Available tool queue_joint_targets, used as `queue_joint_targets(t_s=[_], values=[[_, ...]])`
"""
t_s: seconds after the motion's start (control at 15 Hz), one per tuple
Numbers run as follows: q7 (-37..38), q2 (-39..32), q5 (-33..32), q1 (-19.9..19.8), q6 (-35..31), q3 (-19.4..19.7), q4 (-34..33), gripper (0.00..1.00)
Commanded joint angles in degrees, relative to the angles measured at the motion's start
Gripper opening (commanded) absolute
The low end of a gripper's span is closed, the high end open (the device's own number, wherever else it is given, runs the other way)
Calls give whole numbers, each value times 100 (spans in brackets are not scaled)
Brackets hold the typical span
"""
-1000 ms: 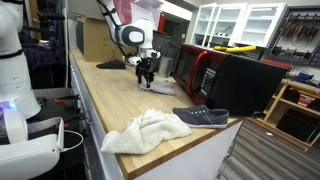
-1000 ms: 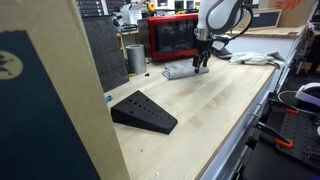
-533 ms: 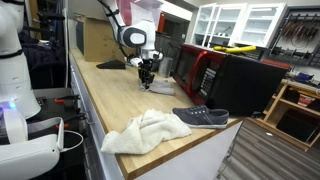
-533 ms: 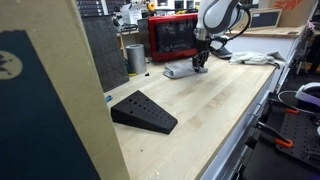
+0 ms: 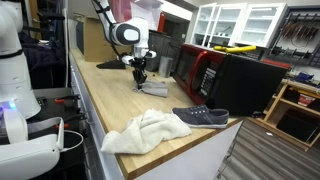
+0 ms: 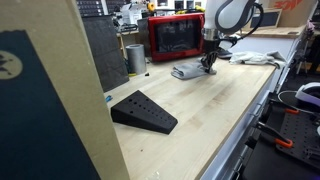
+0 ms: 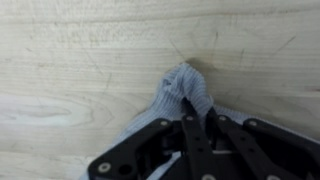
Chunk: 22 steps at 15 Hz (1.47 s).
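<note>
Gripping: the gripper [image 7: 196, 118] pinched a bunched tip of the gray item [image 7: 185, 90]; fingers [image 7: 188, 135] were nearly pressed together, with only fabric between them.
Gray item: knit fabric in the wrist view, like folded cloth in both exterior views [image 5: 153, 88] [image 6: 186, 71]. It lay on the table [image 7: 80, 60] right under the fingertips, and most of it spread out to one side of them.
Gripper pose: it pointed straight down over the item in both exterior views [image 5: 140, 76] [image 6: 209, 63], with its fingertips at table level.
Beyond fingertips: bare wood grain in the wrist view.
Near fingers: a red microwave [image 6: 175, 38] stood just behind the item, and a metal cup [image 6: 135, 57] stood beside it.
Far from fingers: a dark shoe [image 5: 201, 117] and a white towel [image 5: 145, 131] lay well apart along the table edge. A black wedge [image 6: 143, 111] was also well apart.
</note>
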<state>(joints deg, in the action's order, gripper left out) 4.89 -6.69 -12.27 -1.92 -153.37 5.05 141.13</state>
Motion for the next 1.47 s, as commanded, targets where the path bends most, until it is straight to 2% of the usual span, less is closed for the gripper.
queue_joint_targets(t_s=[0.0, 0.2, 0.47, 0.8, 0.87, 0.93, 1.13, 1.4], values=[[686, 614, -653, 125, 436, 40, 751, 3], [1256, 834, -768, 142, 499, -157, 1009, 3], [1941, 812, 185, 286, 261, -530, 1009, 3], [2569, 766, 1016, 590, 113, -944, 684, 3], [2461, 895, 1153, 640, 106, -994, 708, 36], [2375, 1025, 1237, 679, 94, -1034, 748, 38], [2051, 1579, 1321, 727, 180, -1091, 991, 58], [1688, 2142, 1116, 655, 479, -1125, 1172, 88]])
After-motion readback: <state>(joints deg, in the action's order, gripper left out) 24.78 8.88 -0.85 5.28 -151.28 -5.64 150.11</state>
